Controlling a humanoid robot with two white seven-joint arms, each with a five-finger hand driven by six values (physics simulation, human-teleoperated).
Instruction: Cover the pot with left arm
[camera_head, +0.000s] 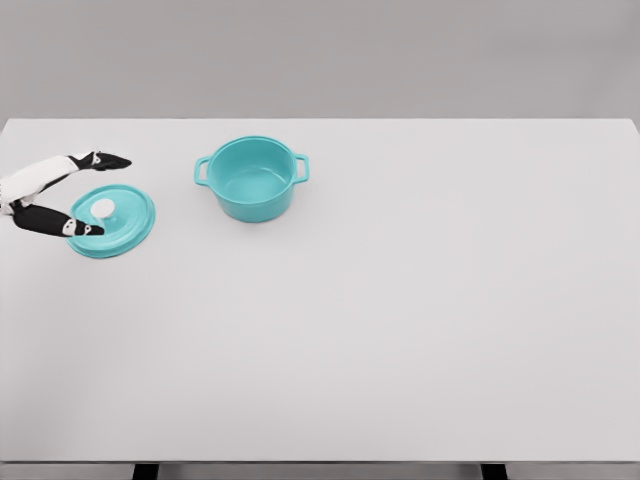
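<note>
The left hand comes in at the far left edge of the white table, its fingers spread wide and gripping nothing. One black-tipped finger reaches out beyond the far side of the lid, and another lies over the lid's near left rim. The teal lid lies flat on the table between them, its white knob facing up. To its right and slightly farther back, apart from the lid, stands the teal pot, uncovered, with a loop handle on each side. Nothing lies between lid and pot.
</note>
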